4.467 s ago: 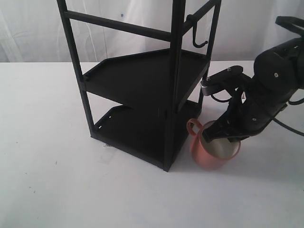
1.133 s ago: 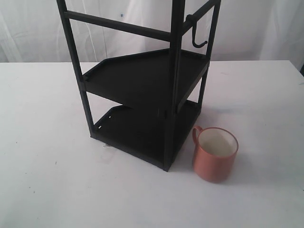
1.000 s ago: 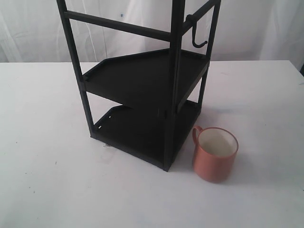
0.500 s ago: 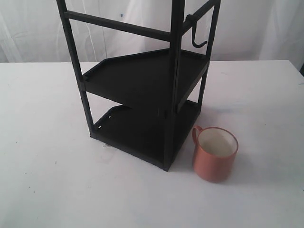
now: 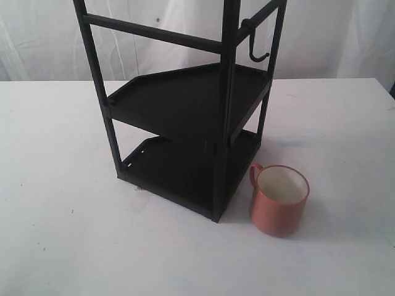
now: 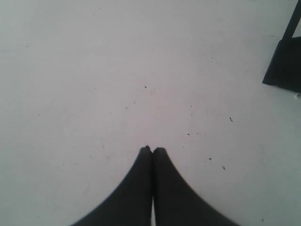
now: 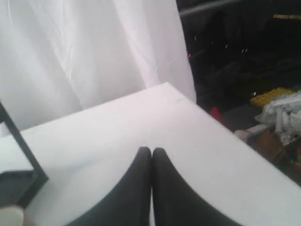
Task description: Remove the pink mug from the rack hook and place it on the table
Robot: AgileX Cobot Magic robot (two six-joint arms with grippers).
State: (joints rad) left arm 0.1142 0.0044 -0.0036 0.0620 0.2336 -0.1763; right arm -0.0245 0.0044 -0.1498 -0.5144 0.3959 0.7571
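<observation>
The pink mug [image 5: 279, 199] stands upright on the white table [image 5: 62, 246], just right of the rack's front corner post, its handle turned toward the rack. Its cream inside shows. The rack hook [image 5: 255, 48] hangs bare from the upper bar of the black rack [image 5: 185, 105]. No arm shows in the exterior view. My left gripper [image 6: 152, 149] is shut over bare tabletop, holding nothing. My right gripper [image 7: 151, 150] is shut too, above the table well short of its far corner. A cream sliver of the mug rim [image 7: 9, 217] shows at the edge of the right wrist view.
The tall black rack has two shelves and stands mid-table. A white curtain [image 5: 339, 37] hangs behind the table. In the right wrist view the table edge [image 7: 225, 129] drops off to dark floor clutter. A rack foot [image 6: 286, 66] shows in the left wrist view.
4.5 s ago the right gripper was at the mug's rim; it has since withdrawn out of the exterior view. Over the last second only the right gripper has moved.
</observation>
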